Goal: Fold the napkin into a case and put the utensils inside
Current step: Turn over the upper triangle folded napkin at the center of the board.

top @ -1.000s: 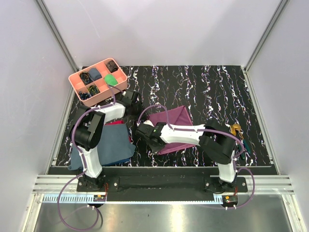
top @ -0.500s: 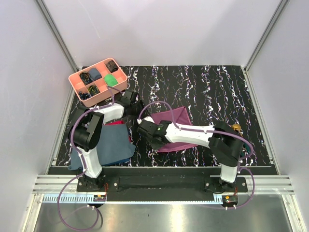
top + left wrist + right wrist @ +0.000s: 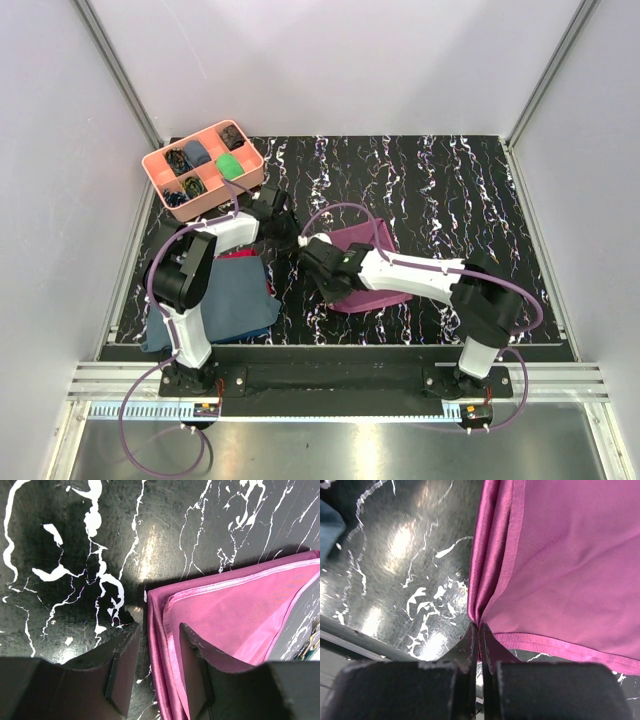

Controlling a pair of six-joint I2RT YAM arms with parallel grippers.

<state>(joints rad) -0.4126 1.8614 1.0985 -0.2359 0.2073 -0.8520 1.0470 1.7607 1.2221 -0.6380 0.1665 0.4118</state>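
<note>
Looking down into a booth of pale grey walls (image 3: 350,60), with aluminium posts (image 3: 120,70) climbing the far corners and a metal rail (image 3: 340,375) crossing the near edge. Taking in a glossy black table (image 3: 450,190), veined in white and faint purple and throwing back soft patches of glare.

Finding the napkin (image 3: 360,303) lying around the middle of the table with its near left corner lifted, plum-purple, doubled over so that layered hems are showing along its left side.

Seeing the left gripper (image 3: 156,645) standing with its jaws apart, straddling a left corner of the napkin: one finger (image 3: 122,655) on bare table just left of the cloth, the other (image 3: 192,655) over the cloth, and nothing clamped.

Seeing the right gripper (image 3: 479,635) clenched tight, pinching another left corner of the napkin, with the creases of the cloth running together into its tips.

Noting a pink tray (image 3: 152,170) at the far left corner, holding small dark items and a green lump (image 3: 230,163). Noting a blue cloth (image 3: 225,300) at the near left, with a red cloth (image 3: 240,255) peeking out at its far edge beneath the left arm.

Making out a small orange-marked box (image 3: 207,407) by the left arm's base, with any print on it too small to read.
</note>
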